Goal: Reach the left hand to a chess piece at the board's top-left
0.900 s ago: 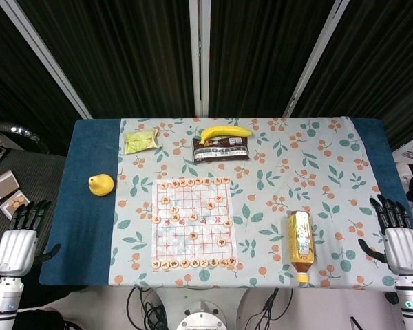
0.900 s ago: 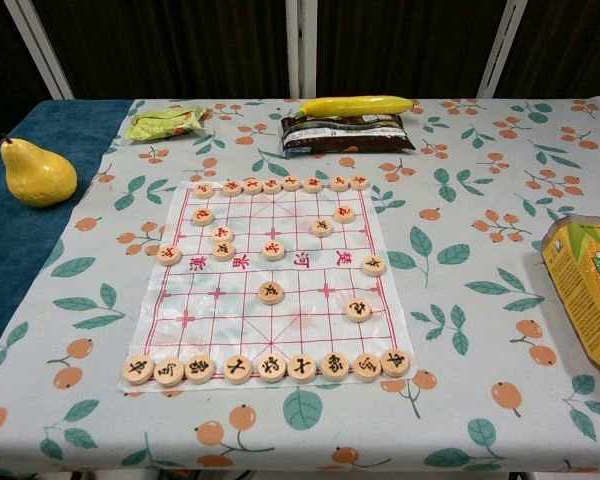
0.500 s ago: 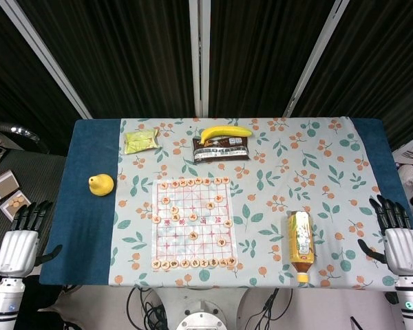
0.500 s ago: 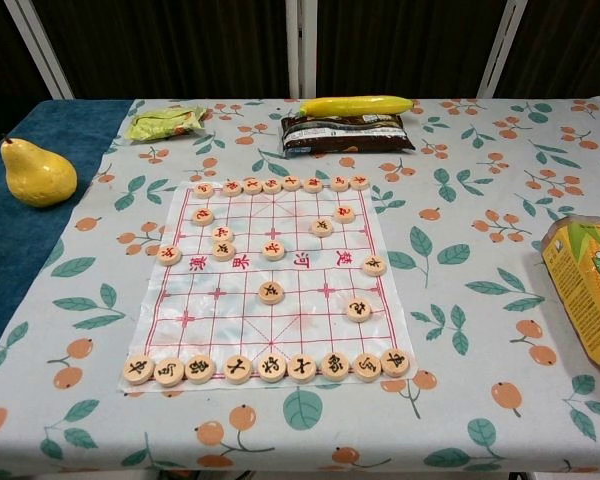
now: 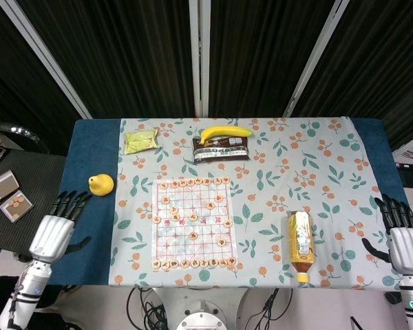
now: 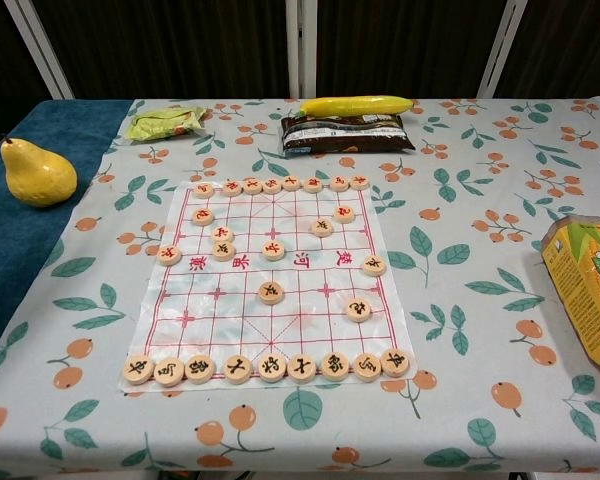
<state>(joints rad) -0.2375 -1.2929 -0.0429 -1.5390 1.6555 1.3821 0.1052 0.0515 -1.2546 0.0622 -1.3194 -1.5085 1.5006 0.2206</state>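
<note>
A chess board (image 5: 193,223) (image 6: 270,275) printed on a white sheet lies mid-table, with round wooden pieces on it. The piece at its top-left corner (image 5: 164,185) (image 6: 203,190) heads the far row. My left hand (image 5: 55,228) hovers open over the table's blue left edge, fingers spread, well to the left of and below that piece. My right hand (image 5: 403,240) is open at the table's right edge, holding nothing. Neither hand shows in the chest view.
A yellow pear (image 5: 100,184) (image 6: 37,172) sits on the blue cloth between my left hand and the board. A green packet (image 5: 141,141), a banana (image 5: 225,131) on a dark packet (image 5: 221,149) lie at the back. A bottle (image 5: 300,244) lies right of the board.
My left hand has moved right and forward, from off the table's left side to over its blue edge. The right hand has barely shifted.
</note>
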